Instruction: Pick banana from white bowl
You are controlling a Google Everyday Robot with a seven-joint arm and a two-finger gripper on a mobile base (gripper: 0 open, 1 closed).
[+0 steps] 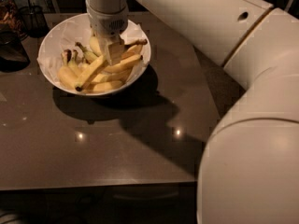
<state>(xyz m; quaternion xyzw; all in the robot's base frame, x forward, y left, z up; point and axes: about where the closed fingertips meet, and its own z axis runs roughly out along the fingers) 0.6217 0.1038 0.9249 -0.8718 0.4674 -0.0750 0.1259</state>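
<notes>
The white bowl [49, 43], lined with crumpled white paper, stands at the back left of the dark table and holds a bunch of yellow bananas. The banana [91, 73] is the longest one; it lies diagonally on top of the others, with its dark tip at the lower left and its upper end under the gripper. My gripper [112, 55] points straight down into the middle of the bowl, at the banana's upper end, and touches or nearly touches the fruit. The shorter bananas [122, 63] fan out to the right beneath it.
My thick white arm [243, 125] fills the right side and the top of the view. A dark wire-mesh cup [32, 14] and a dark object [11, 50] stand at the far left. The brown table [117, 143] reaches to its front edge below.
</notes>
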